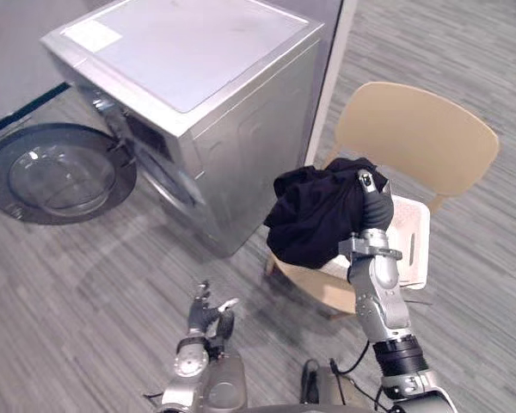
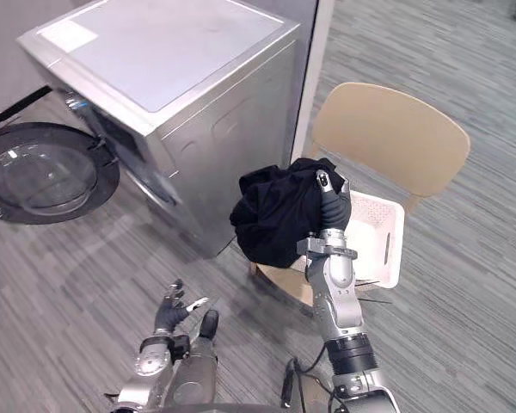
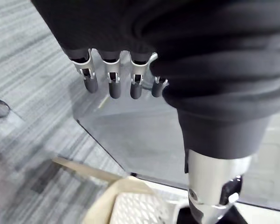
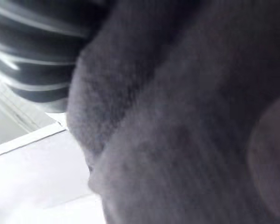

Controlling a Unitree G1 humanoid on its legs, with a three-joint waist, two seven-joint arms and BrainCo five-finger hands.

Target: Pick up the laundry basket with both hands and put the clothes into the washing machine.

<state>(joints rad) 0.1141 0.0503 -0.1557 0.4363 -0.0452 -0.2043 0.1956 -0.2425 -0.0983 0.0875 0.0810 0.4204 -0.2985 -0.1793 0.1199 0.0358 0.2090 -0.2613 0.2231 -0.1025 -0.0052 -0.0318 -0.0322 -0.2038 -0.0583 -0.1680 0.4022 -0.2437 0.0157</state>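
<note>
While right hand (image 1: 374, 205) clamps black clothes (image 1: 314, 215) aloft, thumb hooked over bundle, white laundry basket (image 1: 410, 232) sits below on tan chair (image 1: 417, 129). Left hand (image 1: 208, 314) low, fingers loose, empty. Washing machine (image 1: 198, 69) door (image 1: 56, 172) open; white top label (image 1: 93, 35) unreadable.

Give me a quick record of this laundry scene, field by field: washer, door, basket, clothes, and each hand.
washing machine: silver front loader, ahead on the robot's left
door: swung wide open
laundry basket: white, resting on the tan chair, not lifted
black garment: bunched at the right hand, over the basket's washer-side end, not yet in the machine
right hand: raised against the garment, its grip hidden by cloth
left hand: low over the floor, fingers open, holding nothing
</note>
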